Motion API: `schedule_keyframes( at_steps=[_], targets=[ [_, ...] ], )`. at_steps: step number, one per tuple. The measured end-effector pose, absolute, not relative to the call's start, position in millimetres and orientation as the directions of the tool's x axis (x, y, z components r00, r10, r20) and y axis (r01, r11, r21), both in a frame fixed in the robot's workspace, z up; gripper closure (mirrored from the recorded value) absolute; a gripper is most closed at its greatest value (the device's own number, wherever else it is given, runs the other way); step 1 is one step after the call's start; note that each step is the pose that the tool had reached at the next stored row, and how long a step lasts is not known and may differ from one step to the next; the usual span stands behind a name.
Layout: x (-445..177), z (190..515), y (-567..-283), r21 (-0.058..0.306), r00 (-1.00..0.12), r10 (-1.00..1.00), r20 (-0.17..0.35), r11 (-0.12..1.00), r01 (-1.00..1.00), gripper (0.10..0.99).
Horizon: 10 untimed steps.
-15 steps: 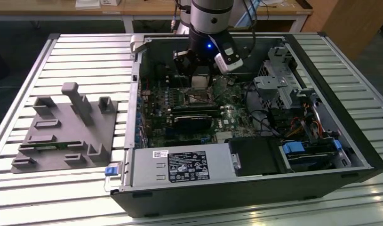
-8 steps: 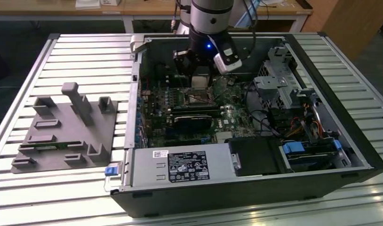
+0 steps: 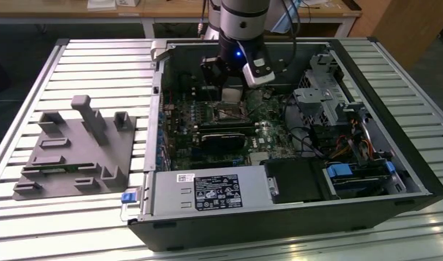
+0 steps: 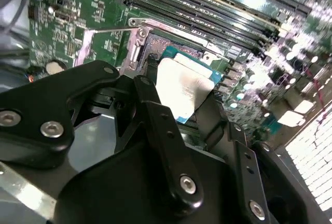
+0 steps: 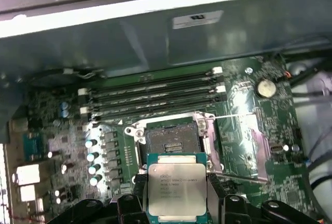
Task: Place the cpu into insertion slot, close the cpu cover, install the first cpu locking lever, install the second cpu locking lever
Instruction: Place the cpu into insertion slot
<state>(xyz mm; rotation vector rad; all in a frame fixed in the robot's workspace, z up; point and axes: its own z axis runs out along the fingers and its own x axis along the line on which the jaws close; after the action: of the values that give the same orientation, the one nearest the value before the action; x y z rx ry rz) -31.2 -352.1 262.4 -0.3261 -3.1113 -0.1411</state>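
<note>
My gripper (image 5: pixel 176 185) is shut on the cpu (image 5: pixel 176 193), a square chip with a pale metal top, clamped by its edges between the black fingers (image 4: pixel 150 99). In the exterior view the gripper (image 3: pixel 232 93) hangs inside the computer case, just above the insertion slot (image 3: pixel 227 114). The insertion slot (image 5: pixel 171 141) lies uncovered with its dark centre showing, and the cpu is still apart from it. The cpu cover (image 5: pixel 236 151), a silvery frame, is swung open beside the slot. A thin locking lever (image 5: pixel 231 116) stands raised beside it. The second wrist view shows the cpu (image 4: pixel 184 86) over the slot's edge (image 4: pixel 142 42).
Memory slots (image 5: pixel 155 92) run along the far side of the socket. A long black card (image 3: pixel 221 138), a power supply (image 3: pixel 207 190) and a drive cage (image 3: pixel 330 103) crowd the case. A grey fixture plate (image 3: pixel 76 147) sits on the slatted table at the exterior view's left.
</note>
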Motion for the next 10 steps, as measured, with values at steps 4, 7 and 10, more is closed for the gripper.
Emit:
schedule_keyframes(
  at_steps=[4,7,10],
  targets=[
    [-31.2,261.8,-352.1,0.088,-0.96,0.278,0.019,0.956,0.279,0.545],
    [-31.2,261.4,-352.1,0.088,-0.944,0.329,0.019,0.94,0.33,0.545],
    [-31.2,261.0,-352.1,0.088,-0.925,0.38,0.019,0.921,0.38,0.545]
  ],
)
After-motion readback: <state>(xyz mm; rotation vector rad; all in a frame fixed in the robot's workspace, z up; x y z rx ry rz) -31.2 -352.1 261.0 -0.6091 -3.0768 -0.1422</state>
